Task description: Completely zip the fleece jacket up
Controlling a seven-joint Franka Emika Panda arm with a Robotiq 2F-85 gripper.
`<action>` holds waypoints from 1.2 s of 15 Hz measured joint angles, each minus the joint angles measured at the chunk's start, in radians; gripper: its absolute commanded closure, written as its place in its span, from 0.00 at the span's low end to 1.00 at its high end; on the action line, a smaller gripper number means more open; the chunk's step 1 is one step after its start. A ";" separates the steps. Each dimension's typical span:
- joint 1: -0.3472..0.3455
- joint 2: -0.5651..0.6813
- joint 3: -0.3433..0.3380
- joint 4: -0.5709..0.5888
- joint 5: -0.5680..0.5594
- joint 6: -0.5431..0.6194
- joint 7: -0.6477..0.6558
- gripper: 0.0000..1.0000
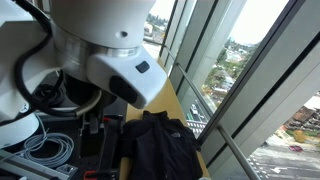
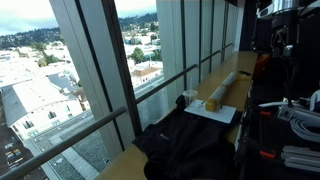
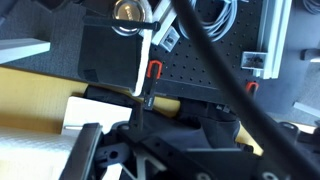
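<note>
The black fleece jacket (image 1: 160,145) lies crumpled on the narrow wooden table (image 1: 183,108) by the window. It also shows in an exterior view (image 2: 190,148) at the near end of the table. Its zipper cannot be made out. The robot arm (image 1: 110,50) fills the near foreground, and its hand is high at the upper right in an exterior view (image 2: 280,30). In the wrist view the dark gripper (image 3: 170,150) fills the bottom edge, and its fingers blend into dark shapes. Nothing shows between them.
A white sheet (image 2: 215,113) with a yellow block (image 2: 212,103), a cup (image 2: 189,97) and a cardboard tube (image 2: 236,82) lie further along the table. A black perforated board (image 3: 200,65) with red clamps (image 3: 155,70) and coiled cables (image 2: 300,120) is beside it. Window glass borders the table.
</note>
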 measured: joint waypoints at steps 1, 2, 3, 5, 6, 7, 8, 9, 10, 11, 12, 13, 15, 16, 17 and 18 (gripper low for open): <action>0.010 0.023 0.011 -0.009 0.013 0.054 -0.002 0.00; 0.020 0.047 0.025 -0.017 0.026 0.108 -0.002 0.00; 0.033 0.077 0.039 -0.023 0.043 0.166 -0.002 0.00; 0.063 0.152 0.070 -0.027 0.075 0.283 -0.001 0.00; 0.077 0.199 0.087 -0.027 0.091 0.345 0.003 0.00; 0.090 0.249 0.104 -0.024 0.107 0.407 0.008 0.00; 0.101 0.300 0.122 -0.020 0.124 0.467 0.015 0.00; 0.111 0.354 0.140 -0.013 0.142 0.527 0.024 0.00; 0.120 0.412 0.160 -0.002 0.164 0.584 0.035 0.00; 0.125 0.468 0.180 0.014 0.186 0.635 0.045 0.00; 0.127 0.527 0.202 0.034 0.212 0.683 0.050 0.00; 0.127 0.584 0.224 0.059 0.241 0.723 0.051 0.00; 0.116 0.697 0.274 0.120 0.306 0.786 0.051 0.00; 0.101 0.751 0.307 0.154 0.339 0.814 0.051 0.00; 0.080 0.804 0.344 0.191 0.365 0.838 0.051 0.00; 0.056 0.855 0.380 0.226 0.380 0.861 0.057 0.00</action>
